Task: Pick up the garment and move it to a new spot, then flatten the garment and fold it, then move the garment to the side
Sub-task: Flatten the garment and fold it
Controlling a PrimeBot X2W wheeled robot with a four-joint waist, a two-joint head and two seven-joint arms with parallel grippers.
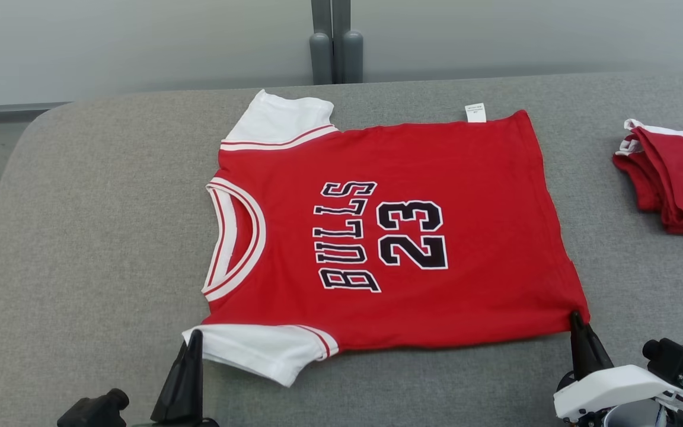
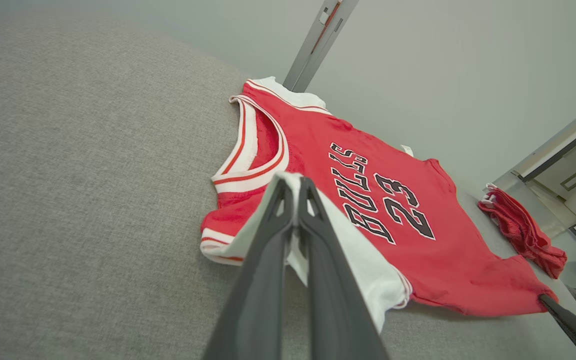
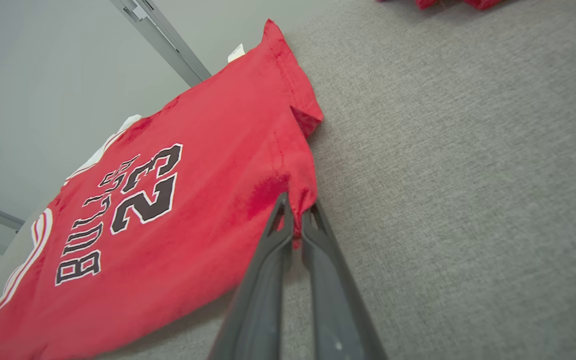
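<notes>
Red jersey [image 1: 389,237] flat on grey surface [image 1: 80,237]; left gripper [image 1: 195,337] pinches white sleeve [image 1: 258,351] at 7 o'clock, right gripper [image 1: 575,317] pinches hem corner [image 1: 567,299] at 5 o'clock.

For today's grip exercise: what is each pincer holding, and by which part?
Left pincer grips the shirt by a white sleeve; right pincer grips its hem corner.

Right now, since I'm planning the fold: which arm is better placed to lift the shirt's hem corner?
Right: the right claw pinches the near hem corner of the shirt; the left claw grips the white sleeve.
</notes>
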